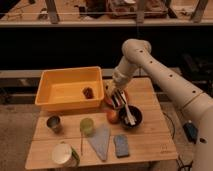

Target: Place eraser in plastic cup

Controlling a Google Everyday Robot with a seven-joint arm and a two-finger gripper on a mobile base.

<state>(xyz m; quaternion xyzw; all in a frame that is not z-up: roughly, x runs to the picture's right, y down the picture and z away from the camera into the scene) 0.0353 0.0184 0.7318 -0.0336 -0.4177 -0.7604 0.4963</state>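
Note:
The plastic cup is a small translucent light-green tumbler. It stands upright on the wooden table, left of centre and in front of the yellow bin. My gripper points down at the table's back middle. It hangs just right of the bin and over an orange object, well to the right of and behind the cup. A dark and pale striped shape shows at the gripper's tip. I cannot tell whether this is the eraser or part of the gripper. No eraser shows anywhere else.
A yellow bin at the back left holds a small dark red item. A dark bowl with pale utensils and an orange fruit sit below the gripper. In front are a dark metal cup, a white-topped container, a grey cloth and a blue-grey sponge.

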